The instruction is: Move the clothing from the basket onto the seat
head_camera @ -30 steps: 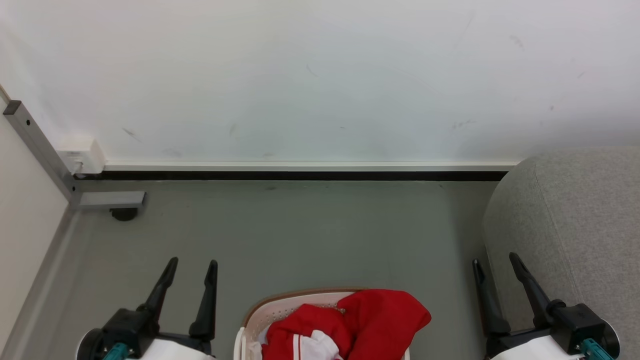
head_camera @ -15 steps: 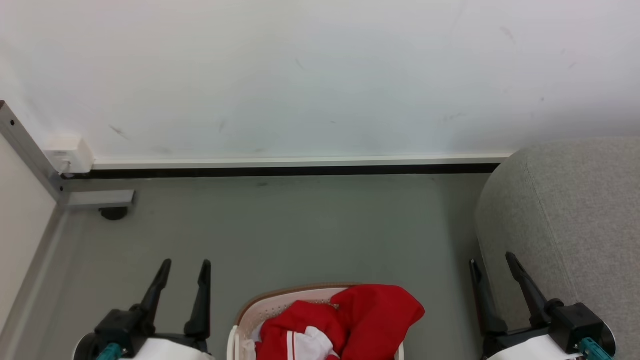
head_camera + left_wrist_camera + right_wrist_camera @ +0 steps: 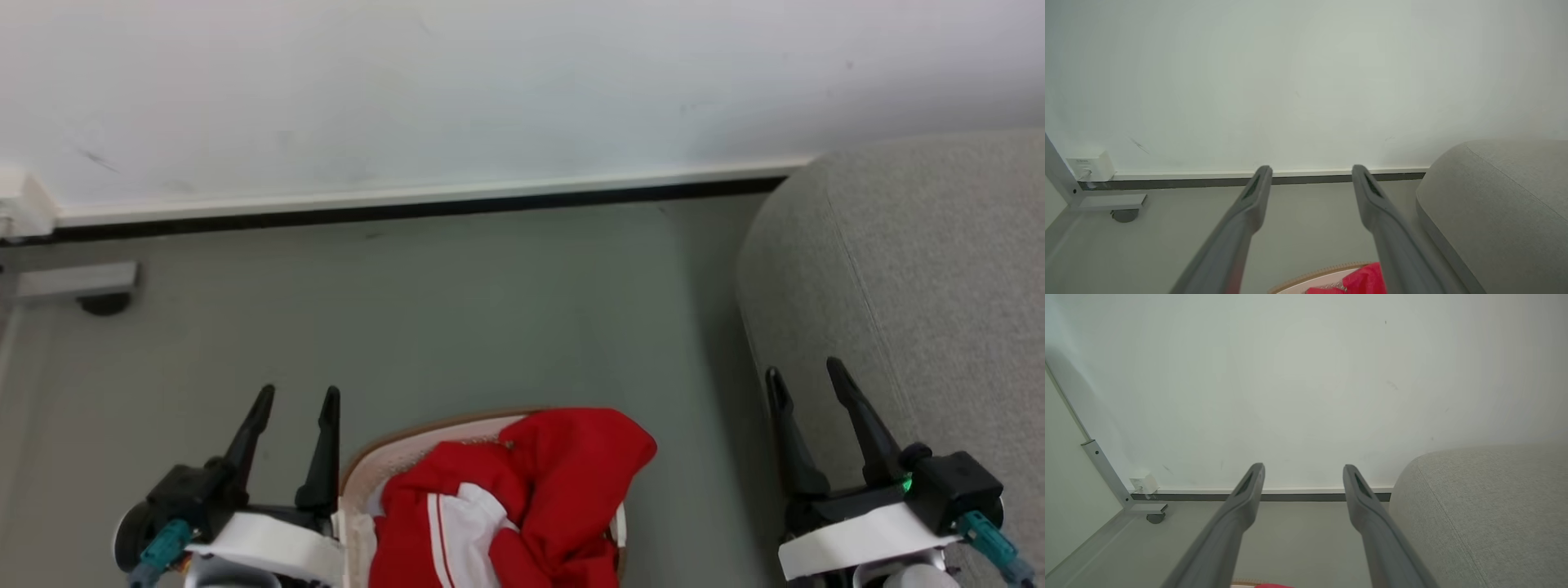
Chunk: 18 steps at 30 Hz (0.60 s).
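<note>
Red shows fuller: our head camera has tipped down, both grippers have moved a little too. Red striped fabric clothing (image 3: 522, 490) sits heaped in cream perforated plastic basket (image 3: 384, 453); left gripper (image 3: 298, 394) and right gripper (image 3: 803, 369) spread, empty, flanking the basket; grey woven sofa (image 3: 914, 269) right of the basket. We judge transfer unstarted.

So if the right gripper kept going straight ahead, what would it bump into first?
The right gripper would probably reach the wall near the floor; the sofa sits close on its right and might get brushed.
</note>
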### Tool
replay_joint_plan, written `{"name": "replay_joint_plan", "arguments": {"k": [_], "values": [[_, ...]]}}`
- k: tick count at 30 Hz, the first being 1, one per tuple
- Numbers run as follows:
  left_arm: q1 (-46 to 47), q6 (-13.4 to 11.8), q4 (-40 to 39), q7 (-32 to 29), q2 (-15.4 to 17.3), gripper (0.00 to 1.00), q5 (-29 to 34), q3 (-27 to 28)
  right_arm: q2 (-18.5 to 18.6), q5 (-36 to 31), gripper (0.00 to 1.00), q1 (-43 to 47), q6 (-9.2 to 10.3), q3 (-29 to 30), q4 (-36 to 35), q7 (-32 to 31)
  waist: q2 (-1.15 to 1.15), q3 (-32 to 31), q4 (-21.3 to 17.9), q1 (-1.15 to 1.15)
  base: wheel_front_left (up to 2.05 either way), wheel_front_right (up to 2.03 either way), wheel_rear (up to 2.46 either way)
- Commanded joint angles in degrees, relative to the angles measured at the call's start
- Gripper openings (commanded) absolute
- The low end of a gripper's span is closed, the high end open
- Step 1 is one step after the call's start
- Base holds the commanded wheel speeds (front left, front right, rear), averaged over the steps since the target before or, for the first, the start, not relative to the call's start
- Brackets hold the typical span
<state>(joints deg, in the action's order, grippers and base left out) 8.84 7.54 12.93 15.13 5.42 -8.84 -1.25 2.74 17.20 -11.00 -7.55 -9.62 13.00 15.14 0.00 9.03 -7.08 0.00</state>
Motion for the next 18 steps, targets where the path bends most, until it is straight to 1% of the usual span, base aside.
{"name": "replay_joint_plan", "arguments": {"k": [1,6,10,15,18], "values": [[1.2,-0.1,0.4,0.0,1.0,1.0,-0.9,-0.3,0.3,0.3,1.0,-1.2,0.12,-0.1,-0.5,0.0,0.0,2.9,-2.3,0.0,0.0,0.0,0.0],[4.3,-0.1,3.9,0.0,4.1,1.0,-1.4,-2.9,0.3,1.2,1.0,-3.5,0.12,-0.8,-2.1,0.0,0.0,7.9,-5.8,0.0,0.0,0.0,0.0],[7.5,-0.1,8.7,0.0,7.3,1.0,-2.0,-6.3,0.2,3.1,1.0,-5.2,0.12,-0.8,-4.0,0.0,0.0,11.8,-8.5,0.0,0.0,0.0,0.0],[12.8,-0.1,18.9,0.0,11.4,1.0,-4.3,-12.8,0.2,6.4,1.0,-7.3,0.12,-0.8,-6.1,0.0,0.0,15.8,-11.4,0.0,0.0,0.0,0.0],[16.6,-0.1,25.7,-0.7,13.1,1.0,-5.3,-17.4,0.2,7.5,1.0,-8.4,0.12,-0.7,-7.3,0.0,0.0,18.3,-12.6,0.0,0.0,0.0,0.0]]}}
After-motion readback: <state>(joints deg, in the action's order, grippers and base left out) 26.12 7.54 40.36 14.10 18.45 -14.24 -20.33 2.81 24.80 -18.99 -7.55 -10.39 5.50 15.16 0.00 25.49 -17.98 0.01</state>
